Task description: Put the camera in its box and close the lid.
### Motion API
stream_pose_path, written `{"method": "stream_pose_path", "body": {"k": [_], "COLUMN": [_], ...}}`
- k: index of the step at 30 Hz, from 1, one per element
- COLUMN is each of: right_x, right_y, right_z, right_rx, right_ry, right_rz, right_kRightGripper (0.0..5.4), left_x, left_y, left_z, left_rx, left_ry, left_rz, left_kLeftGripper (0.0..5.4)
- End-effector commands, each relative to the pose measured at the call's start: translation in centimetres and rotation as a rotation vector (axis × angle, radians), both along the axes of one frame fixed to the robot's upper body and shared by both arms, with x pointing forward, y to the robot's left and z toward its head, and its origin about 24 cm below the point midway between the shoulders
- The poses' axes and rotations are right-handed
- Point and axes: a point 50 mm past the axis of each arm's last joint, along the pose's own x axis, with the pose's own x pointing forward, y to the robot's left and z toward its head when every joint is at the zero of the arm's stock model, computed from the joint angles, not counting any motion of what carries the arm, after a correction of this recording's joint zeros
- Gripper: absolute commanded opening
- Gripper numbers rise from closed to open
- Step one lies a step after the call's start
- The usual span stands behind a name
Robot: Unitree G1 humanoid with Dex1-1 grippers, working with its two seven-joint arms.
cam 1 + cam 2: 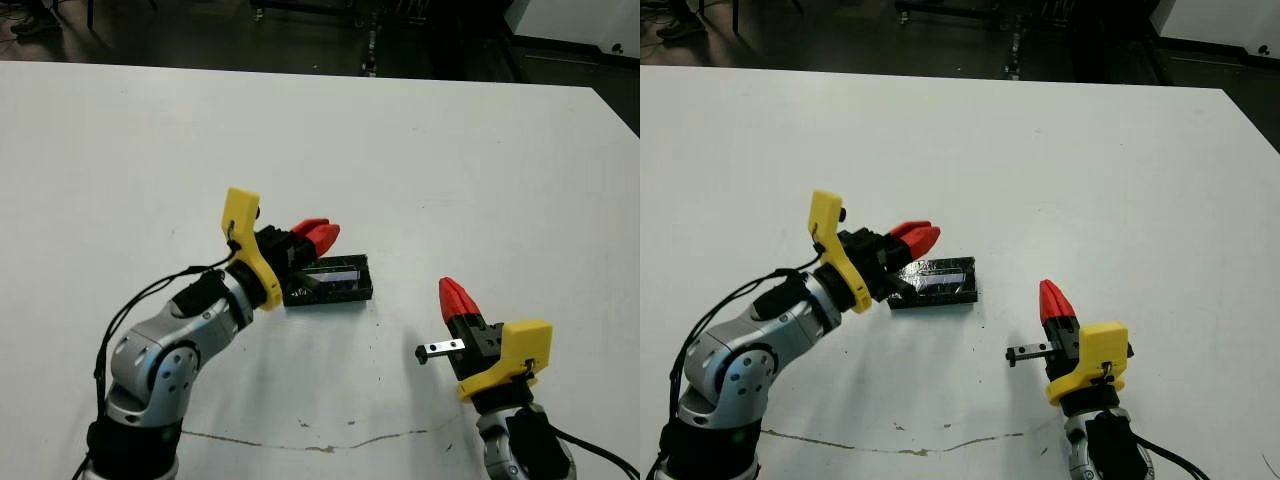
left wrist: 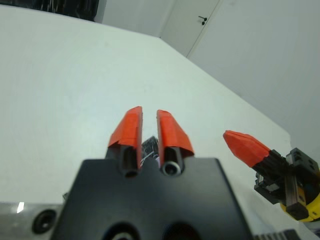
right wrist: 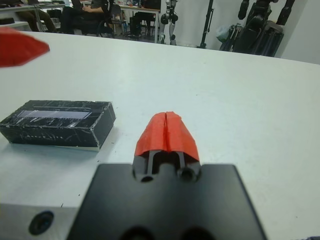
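Observation:
The box [image 1: 345, 293] lies on the table's middle with the lid [image 1: 336, 270] resting flat on it, glossy black with a silvery patch. In the right wrist view the lid [image 3: 56, 113] covers the box [image 3: 50, 134] fully. The camera is hidden from view. My left gripper [image 1: 318, 236] hovers over the box's left end, its fingers [image 2: 131, 127] almost together and holding nothing. To the right of the box and nearer me, my right gripper [image 1: 455, 296] is shut and empty, apart from the box.
The white table [image 1: 450, 170] stretches wide around the box. A thin brown mark [image 1: 300, 442] runs along the table near me. Beyond the far edge are a dark floor, stands [image 3: 250, 20] and seated people [image 3: 85, 15].

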Motion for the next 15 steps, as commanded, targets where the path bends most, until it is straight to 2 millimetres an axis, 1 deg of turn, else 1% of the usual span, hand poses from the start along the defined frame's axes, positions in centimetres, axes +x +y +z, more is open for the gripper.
{"method": "stream_pose_path", "body": {"k": [1,7,12,15], "right_x": [-0.3,-0.3,-0.3,-0.3], "right_y": [-0.1,0.0,0.1,0.1], "right_z": [-0.3,-0.3,-0.4,-0.4], "right_rx": [-0.005,0.005,0.016,0.023], "right_ry": [0.006,0.017,0.021,0.024], "right_rz": [-0.020,-0.015,-0.011,-0.009], "right_kRightGripper": [0.00,0.00,0.00,0.00], "left_x": [-0.3,-0.2,-0.4,-0.7], "left_y": [-0.2,-0.7,-1.2,-1.3], "left_z": [-1.5,-3.6,-6.3,-7.6], "left_rx": [0.020,0.100,0.184,0.232], "left_ry": [0.058,0.152,0.241,0.278], "left_rz": [0.013,0.046,0.056,0.067], "left_kLeftGripper": [0.01,0.01,0.01,0.01]}}
